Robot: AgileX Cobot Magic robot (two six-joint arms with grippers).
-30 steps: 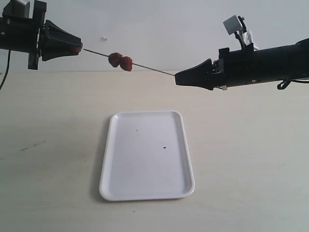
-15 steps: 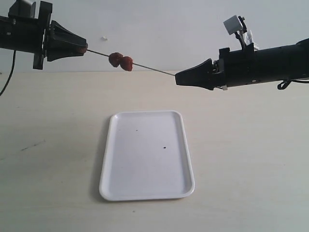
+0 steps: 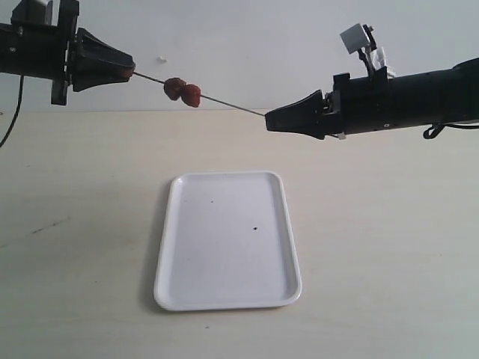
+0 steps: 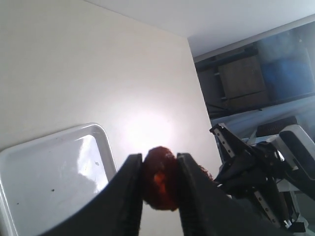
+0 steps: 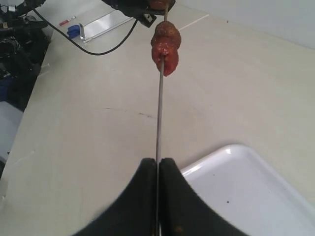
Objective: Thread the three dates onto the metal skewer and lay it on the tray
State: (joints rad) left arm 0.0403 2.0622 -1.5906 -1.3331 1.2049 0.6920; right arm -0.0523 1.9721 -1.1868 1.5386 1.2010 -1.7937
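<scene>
High above the table my right gripper (image 3: 268,119) (image 5: 158,160) is shut on one end of the thin metal skewer (image 3: 232,105) (image 5: 159,113), which slants up to the left. Two dates (image 3: 182,90) (image 5: 166,46) sit side by side on it. My left gripper (image 3: 132,73) (image 4: 159,167) holds a third date (image 4: 160,179) at the skewer's far tip; whether the tip has entered it I cannot tell. The white tray (image 3: 227,239) (image 4: 44,182) (image 5: 246,196) lies flat on the table below, with nothing on it.
The tray has a small dark speck (image 3: 256,228). In the right wrist view a black cable (image 5: 93,46) hangs from the left arm and a small clear box (image 5: 101,24) lies at the table's far side. Beige tabletop (image 3: 389,247) surrounds the tray.
Both grippers have drawn closer together: the left moved right along the skewer's line, and the right moved slightly left and up with the skewer, carrying the two dates leftward.
</scene>
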